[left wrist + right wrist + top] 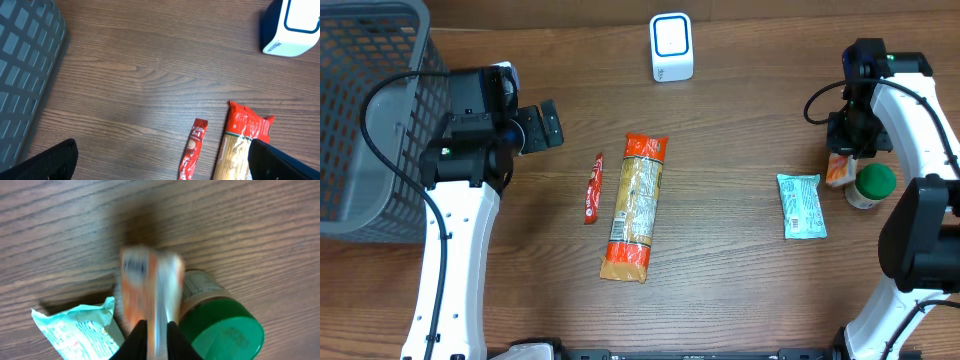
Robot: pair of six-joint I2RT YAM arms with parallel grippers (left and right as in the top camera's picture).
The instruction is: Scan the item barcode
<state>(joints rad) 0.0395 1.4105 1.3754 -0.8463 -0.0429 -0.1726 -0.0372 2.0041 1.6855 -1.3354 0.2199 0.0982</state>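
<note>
Orange packet (pixel 150 287) is pinched by its edge in the right gripper (pixel 158 329), w/ a green-lidded jar (pixel 220 325) just beside it and a teal pouch (pixel 75 330) near the other side. Left gripper (pixel 160 150) is spread wide, empty. Grasp step is judged in hand. Next, the packet must be carried to the scanner (pixel 672 47), well left of the gripper, barcode faced to it.

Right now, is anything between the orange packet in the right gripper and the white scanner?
Nothing visible. Bare table lies between the orange packet and the scanner; the teal packet sits off that line.
</note>
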